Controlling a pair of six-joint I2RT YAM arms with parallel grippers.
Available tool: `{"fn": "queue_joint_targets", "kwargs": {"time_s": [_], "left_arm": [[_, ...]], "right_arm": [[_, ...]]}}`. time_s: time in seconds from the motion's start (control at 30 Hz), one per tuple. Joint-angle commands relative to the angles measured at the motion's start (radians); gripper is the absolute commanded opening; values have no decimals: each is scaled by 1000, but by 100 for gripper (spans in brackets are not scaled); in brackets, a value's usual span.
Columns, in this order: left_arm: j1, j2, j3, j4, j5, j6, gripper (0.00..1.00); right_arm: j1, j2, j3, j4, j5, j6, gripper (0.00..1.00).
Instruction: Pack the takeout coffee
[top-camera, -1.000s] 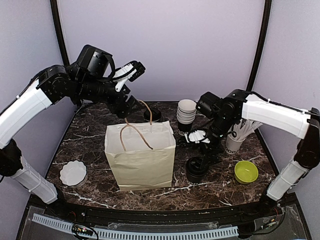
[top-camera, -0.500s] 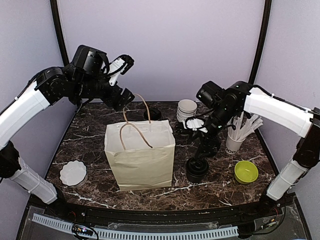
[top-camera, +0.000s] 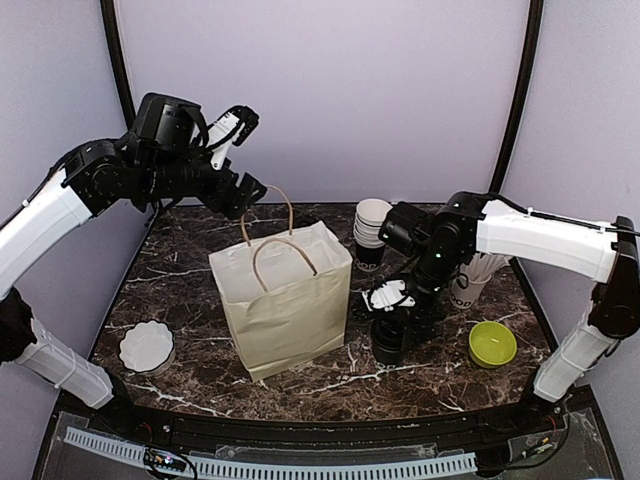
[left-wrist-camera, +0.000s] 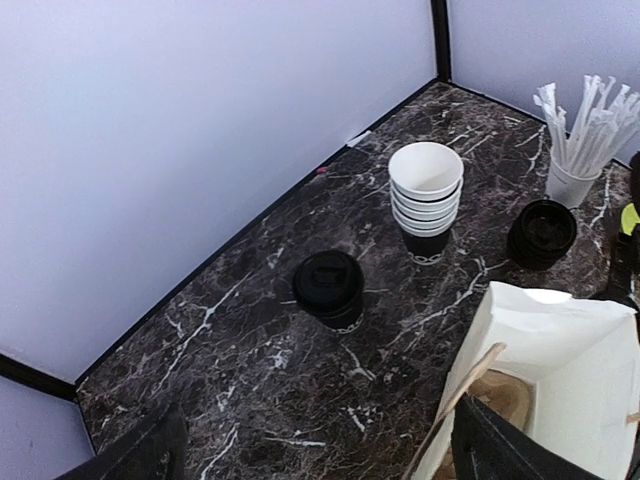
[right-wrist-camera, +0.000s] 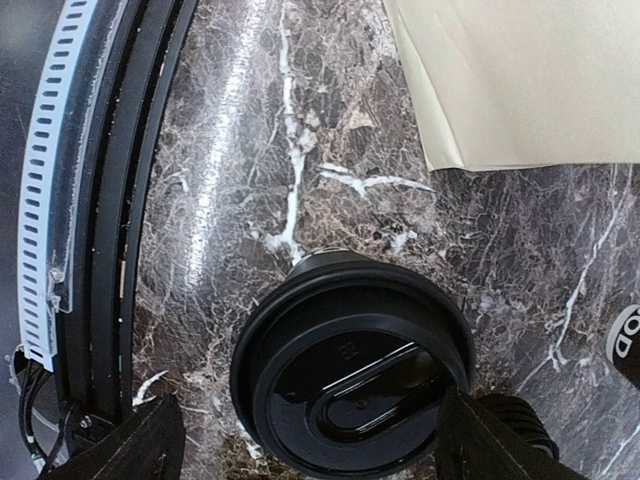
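- Takeout coffee cup (right-wrist-camera: 350, 385), black lid on, stands on the marble table (right-wrist-camera: 250, 150) just right of the paper bag (top-camera: 285, 300); we judge the grasp comes next.
- We would centre the right gripper (top-camera: 392, 322), its jaws apart astride the lid, then close gently on the paper wall; squeezing the lid may pop it.
- The right arm reaches down from above; the left gripper (top-camera: 248, 192), jaws apart, hangs by the bag's handle (top-camera: 290, 205); we cannot tell whether it hooks the handle.

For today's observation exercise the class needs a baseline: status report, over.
Left hand open at the paper bag handle. Right hand open, straddling lidded coffee cup, not gripped. Bag alongside, nothing blocking.
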Motion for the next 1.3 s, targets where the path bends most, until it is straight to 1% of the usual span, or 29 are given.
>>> {"fn": "queue_joint_targets", "kwargs": {"time_s": [0.0,0.03,0.17,0.23,0.3,0.37,0.53,0.83,1.03,1.13,1.17,1.2,1.23,1.27], "left_arm": [[7,-13,-11,15,165,-3,94],[6,-10,-8,12,208,-2,94],[6,9,13,-13,290,0,92],[6,12,17,-18,360,0,91],[7,10,17,-14,395,-6,91],[6,5,12,-7,400,-9,90],[6,-6,-2,-7,373,-8,90],[6,-20,-12,-4,363,-11,90],[6,-18,-9,-2,371,-17,90],[6,-20,-6,-6,371,-17,90],[6,-22,-5,-5,369,-18,90],[6,-24,-4,-5,370,-18,90],[7,-24,-4,-5,373,-19,90],[6,-25,-3,-5,373,-19,90]], "right_arm": [[12,-18,5,32,50,7,86],[12,-17,16,24,48,8,85],[12,-20,61,-19,34,-2,82],[12,-19,66,-25,34,-7,82],[12,-18,54,-16,42,-7,84],[12,-11,44,-7,48,-8,85],[12,22,39,-5,55,-8,85],[15,49,31,-14,59,-11,78],[31,53,-14,4,94,-8,75],[43,49,-35,16,118,-4,75],[46,45,-39,18,125,-4,76],[49,42,-43,21,129,-4,79],[50,39,-46,24,134,-2,89],[53,36,-51,27,140,-2,96]]}}
